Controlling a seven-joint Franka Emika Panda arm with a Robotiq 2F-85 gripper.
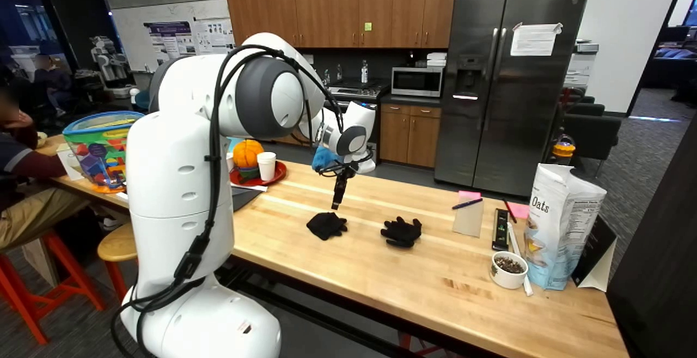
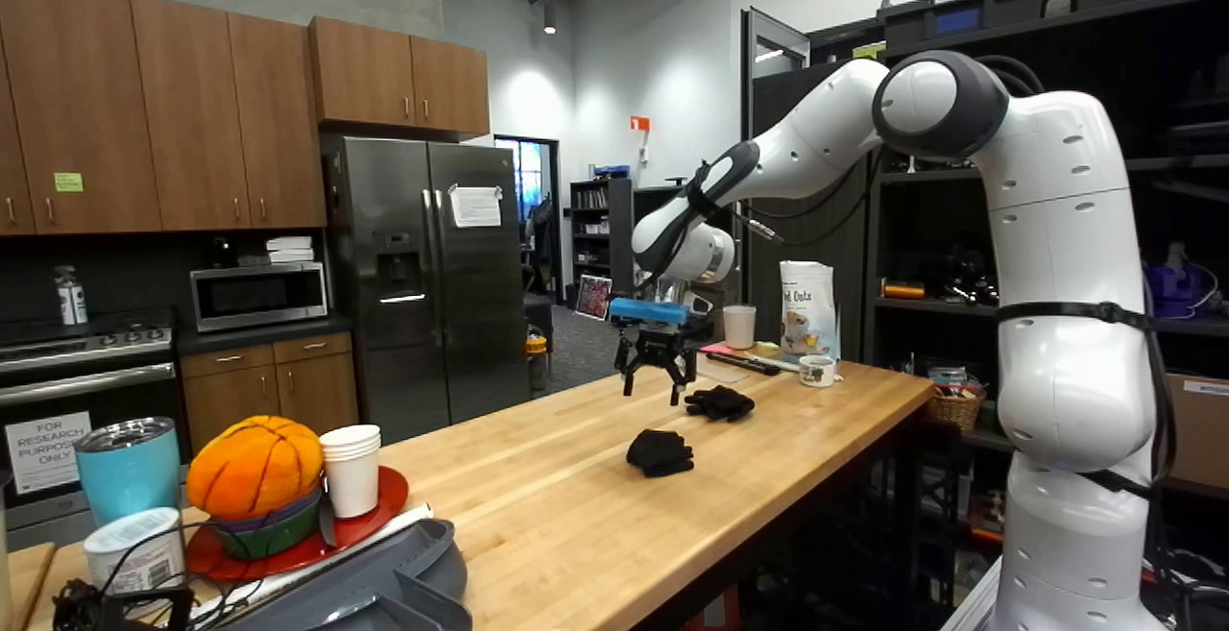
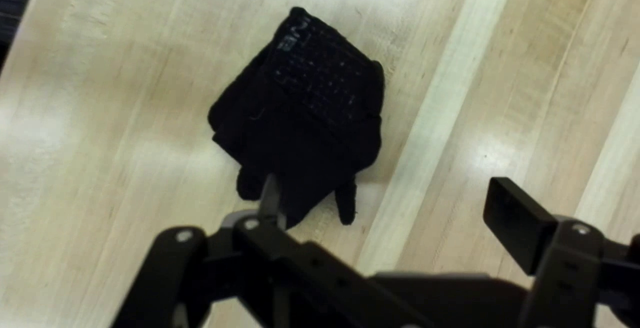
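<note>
A folded black glove (image 3: pixel 320 113) lies on the wooden table, with light lettering near one edge and a couple of finger ends sticking out. I take it to be the bunched glove (image 1: pixel 326 225) in an exterior view, also the nearer glove (image 2: pixel 660 453). My gripper (image 3: pixel 390 203) is open with nothing between its fingers. In the wrist view its left fingertip overlaps the glove's lower part, while the right one is over bare wood. Both exterior views put the gripper (image 1: pixel 336 205) (image 2: pixel 653 395) above the tabletop, apart from it. A second black glove (image 1: pixel 401 232) lies spread out nearby.
An oats bag (image 1: pixel 561 227), a small bowl (image 1: pixel 508 271) with dark contents and a dark tray (image 1: pixel 500 230) stand at one end. Towards the opposite end, a red plate (image 2: pixel 392 497) carries paper cups (image 2: pixel 351 468) and an orange plush (image 2: pixel 254 466). A grey bin (image 2: pixel 422 573) lies beside it.
</note>
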